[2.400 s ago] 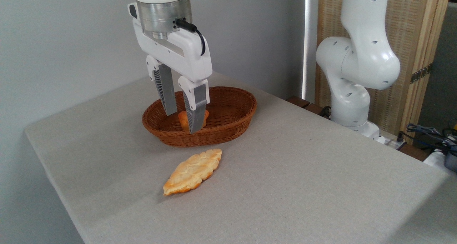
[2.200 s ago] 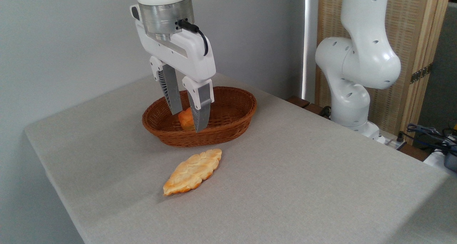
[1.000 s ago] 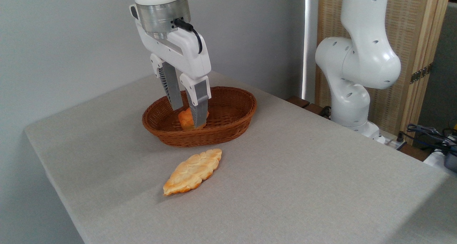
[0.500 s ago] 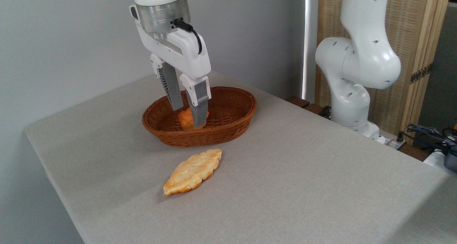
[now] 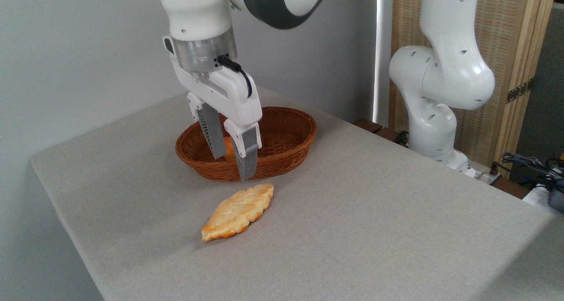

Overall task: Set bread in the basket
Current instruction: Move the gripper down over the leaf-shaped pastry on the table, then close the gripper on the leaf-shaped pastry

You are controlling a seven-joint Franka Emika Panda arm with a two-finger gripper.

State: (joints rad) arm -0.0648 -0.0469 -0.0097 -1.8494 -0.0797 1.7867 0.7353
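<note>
Bun [image 5: 228, 148] in basket [image 5: 286, 129], glimpsed between gripper [image 5: 232, 166] fingers, partly hidden. Pastry [image 5: 238, 211] flat on table [image 5: 352, 230], just below fingertips, in front of basket. Fingers fully parted, empty, touching nothing visible.

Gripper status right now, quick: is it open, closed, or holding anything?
Gripper: open, holding nothing, fingers spread over the pastry in front of the basket; the small bun lies in the basket behind them.
</note>
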